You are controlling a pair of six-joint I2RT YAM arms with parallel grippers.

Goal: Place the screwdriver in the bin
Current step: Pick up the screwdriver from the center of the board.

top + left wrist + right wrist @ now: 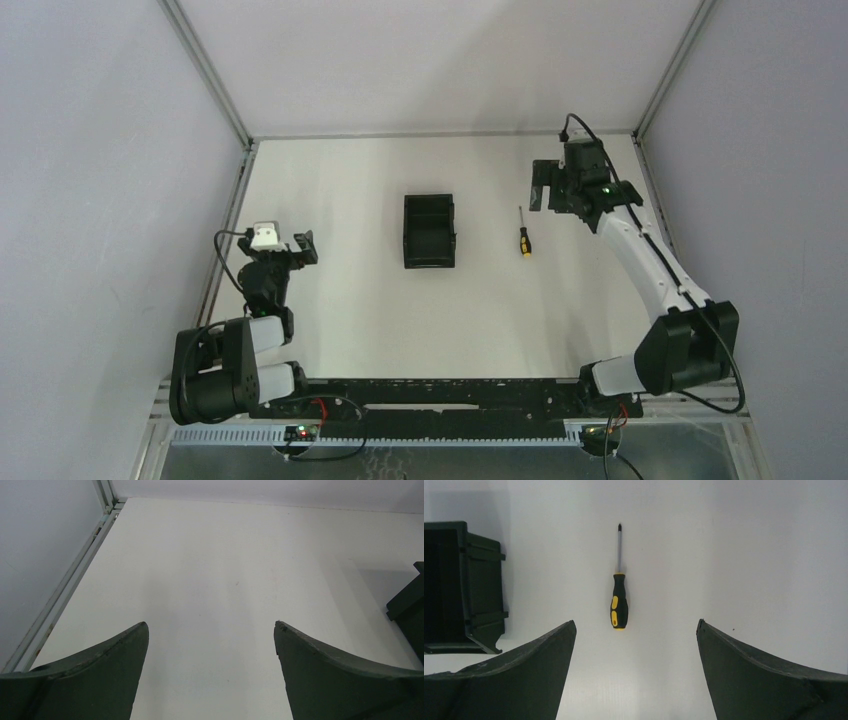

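Observation:
The screwdriver [523, 236], with a thin silver shaft and a black-and-yellow handle, lies flat on the white table, right of the bin [430, 232]. The bin is black, open-topped and empty as far as shows. My right gripper [545, 185] is open and empty, held above the table just beyond and right of the screwdriver. In the right wrist view the screwdriver [619, 600] lies ahead of the open gripper [635, 623], apart from it, with the bin [464, 587] at the left. My left gripper [303, 247] is open and empty, left of the bin.
The table [350, 320] is walled by white panels with metal rails along the left [228, 230] and right edges. In the left wrist view the gripper [211, 625] faces bare table, and the bin's corner [407, 605] shows at the right edge.

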